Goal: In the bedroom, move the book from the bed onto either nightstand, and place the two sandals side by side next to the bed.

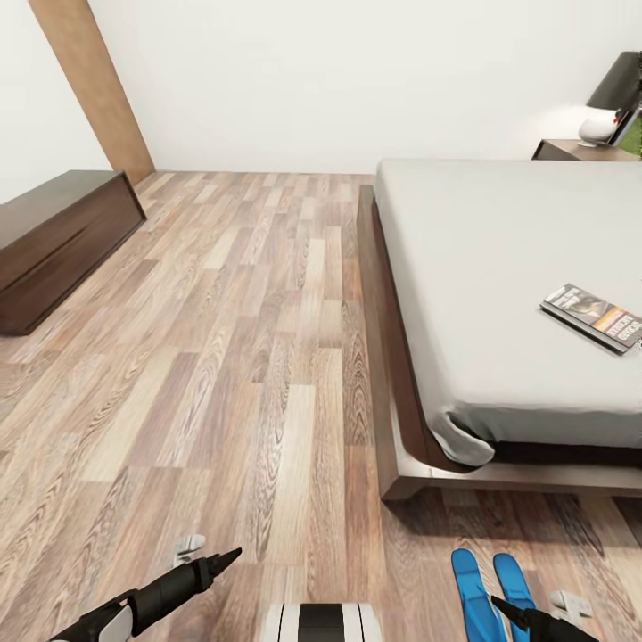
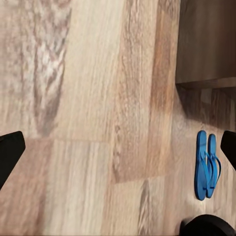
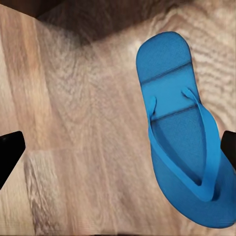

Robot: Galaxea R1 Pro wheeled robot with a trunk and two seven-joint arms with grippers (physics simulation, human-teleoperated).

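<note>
- The right gripper [image 3: 118, 155] hung low over the wood-plank floor [image 1: 223, 357], its two black fingertips spread wide at the edges of the right wrist view with nothing between them but floor and sandal; it was open and held nothing.
- Right under it lay a bright blue flat flip-flop sandal [image 3: 184, 132] with a blue thong strap, flat on the planks, sole down.
- In the head view the right arm's dark tip reached over the pair of blue sandals [image 1: 492, 593], which lay side by side, touching or nearly so, on the floor just off the foot corner of the bed.
- The left gripper [image 2: 118, 152] was likewise open and empty, its black fingertips far apart above bare planks; the two sandals [image 2: 207, 164] showed off to one side, close together.
- The large low bed [image 1: 499, 259], with a pale grey mattress and dark brown wooden frame, stood at the head view's right.
- The thin dark-covered paperback book [image 1: 593, 316] with an orange band lay flat on the mattress, near the right edge of that view.
- A small dark brown nightstand [image 1: 571, 150] stood beyond the bed by the white wall, bearing a black-shaded lamp [image 1: 615, 89].
- A long low dark-wood cabinet [image 1: 53, 241] sat along the left wall.
</note>
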